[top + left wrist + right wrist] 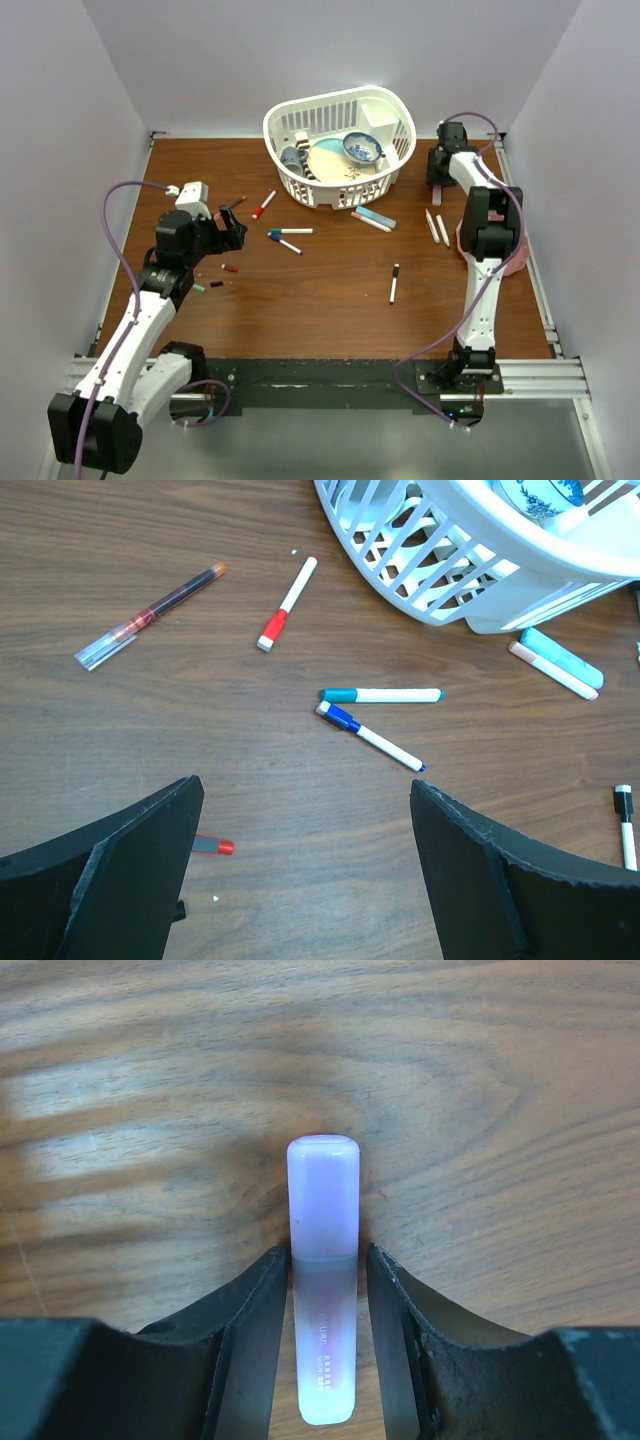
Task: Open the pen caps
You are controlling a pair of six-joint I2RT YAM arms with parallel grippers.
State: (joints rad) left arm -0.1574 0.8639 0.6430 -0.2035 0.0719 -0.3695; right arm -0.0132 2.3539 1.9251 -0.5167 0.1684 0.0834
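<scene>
- Left pincer (303, 795): spread wide, nothing between its fingers, hovering over the left part of the desk (120, 730).
- Loose red cap (214, 846) lies on the desk just beside the left finger. In the overhead view a greenish cap (199, 287) and a dark cap (216, 284) lie close by, also off their pens.
- Ahead of the left pincer, three caps are on their white barrels (300, 580): fitted red cap (272, 632), teal cap (338, 694) and blue cap (340, 718). The teal and blue caps lie just beside each other.
- Black cap (623, 800) is on its marker, alone toward mid-desk.
- White basket (400, 120) stands at the far centre with dishes inside.
- Right pincer (328, 1255): at the far right corner, next to the basket. Its fingers closely flank a pale lilac pen (325, 1360).
- Lilac cap (322, 1195) is on and juts out past the fingertips.
- Cannot tell whether the right fingers press the barrel or only stand beside it.
</scene>
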